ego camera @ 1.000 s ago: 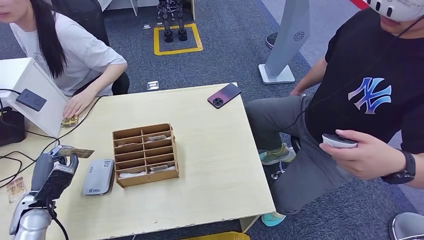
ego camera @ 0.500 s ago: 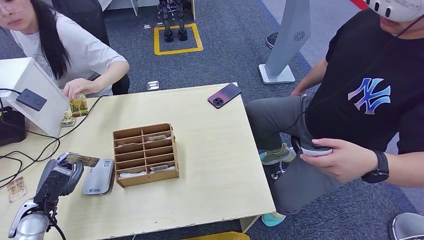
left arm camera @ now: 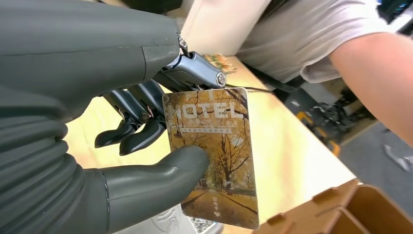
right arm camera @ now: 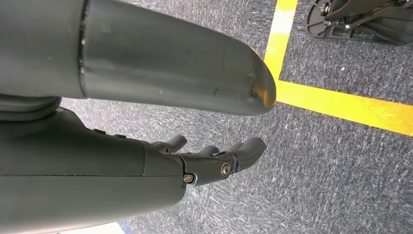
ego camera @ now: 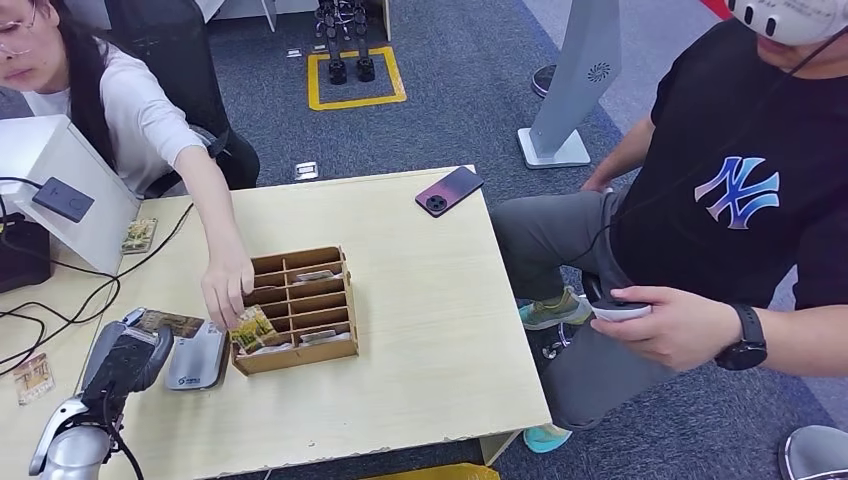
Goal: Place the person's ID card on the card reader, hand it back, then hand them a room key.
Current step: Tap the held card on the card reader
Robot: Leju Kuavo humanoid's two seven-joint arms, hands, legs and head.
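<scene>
My left hand (ego camera: 122, 357) pinches a card (ego camera: 166, 322) printed HOTEL over autumn trees (left arm camera: 214, 161) between thumb and fingers. It hovers just left of the grey card reader (ego camera: 197, 353), which lies flat on the table. Right of the reader stands a wooden compartment box (ego camera: 291, 309) with cards in some slots. The person at the back left reaches in. Their hand (ego camera: 228, 288) holds a similar card (ego camera: 252, 329) at the box's front left corner. My right hand (right arm camera: 209, 158) hangs over the carpet, fingers loosely apart and holding nothing.
A white box with a black device (ego camera: 61, 198) and cables occupies the table's left. Loose cards lie beside it (ego camera: 138, 235) and near the front left edge (ego camera: 32, 377). A phone (ego camera: 448, 190) lies at the far right corner. A seated person holds a controller (ego camera: 621, 310) on the right.
The person picked up a card near the white box and carried it to the wooden box. My left hand has lowered and shifted slightly right toward the reader, still holding its card.
</scene>
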